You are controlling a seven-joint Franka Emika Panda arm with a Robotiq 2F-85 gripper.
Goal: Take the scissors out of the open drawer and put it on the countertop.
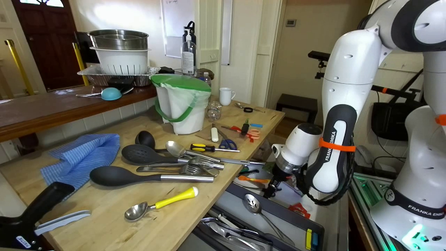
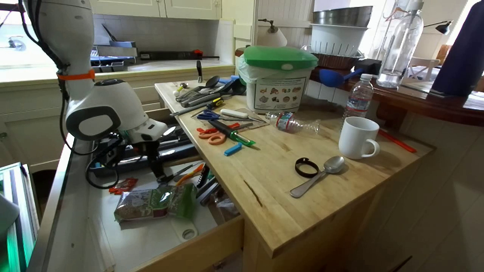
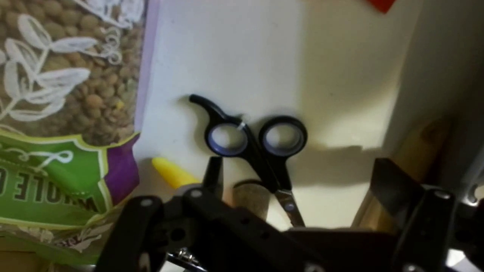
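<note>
Hanging down into the open drawer (image 2: pixel 204 245), the pincer (image 3: pixel 298 161) has its fingers spread wide and, going by the wrist view, nothing in its grip. The black scissors (image 3: pixel 266 172) lie on the white drawer bottom pretty much right below, finger loops toward the top of that view, and the stretch where handles meet blades shows up between the fingertips. Blade tips are hidden behind the pincer, so I can't tell what they're touching. Near the handles there's a pointy yellow thing (image 3: pixel 174 173), partly covered, and a bit past that a printed bag (image 3: pixel 87 94) of what look like lentils. Further along the drawer, in an exterior view, a red packet (image 1: pixel 299 210) sits just beside a gray organizer (image 1: pixel 285 217) that's got a slotted spoon (image 1: pixel 252 204) lying in it. Up on the counter (image 2: pixel 295 219), close to its drawer-side edge, are two more pairs: orange-handled scissors (image 1: pixel 254 133) and blue-handled scissors (image 1: pixel 229 144), with a yellow-and-black screwdriver (image 1: pixel 202 147) right by the blue ones. Beyond those sits an upright white bin (image 2: pixel 278 83) with a green lid, visible in both exterior views, and there's a white mug (image 2: pixel 355 138) on the same counter, near a plastic bottle (image 2: pixel 289 122) lying on its side. Past the bin is a darker wooden top (image 1: pixel 38 108) with a foil tray (image 1: pixel 95 79) holding a white colander (image 1: pixel 122 62) and, stacked on that, a metal bowl (image 1: pixel 120 41).
</note>
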